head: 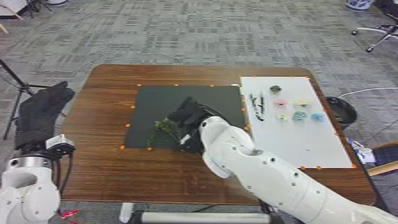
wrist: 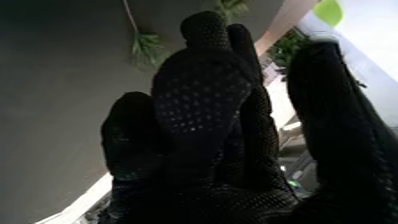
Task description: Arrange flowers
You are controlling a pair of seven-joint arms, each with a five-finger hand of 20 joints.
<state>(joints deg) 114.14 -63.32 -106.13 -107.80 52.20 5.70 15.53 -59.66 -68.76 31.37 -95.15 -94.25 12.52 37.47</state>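
Note:
Over the black mat (head: 169,100), my right hand (head: 188,116) is partly closed beside a green leafy sprig (head: 166,126) on its left. In the right wrist view my right hand (wrist: 202,95) has relaxed fingers, with the thumb apart from them; beyond lie green needle-like leaves (wrist: 147,47) on a thin stem. The left hand (head: 44,107) is open with straight fingers, off the table's left side. On the white sheet (head: 306,150) are dark twigs (head: 258,107), a dark green piece (head: 275,89), a pink flower (head: 280,102), a cream one (head: 302,102) and a blue one (head: 317,116).
Orange marks line the edges of the mat and sheet on the brown table (head: 107,170). A yellowish flower (head: 282,117) and a teal one (head: 299,116) are also on the sheet. A black bin (head: 341,111) stands off the table's right edge.

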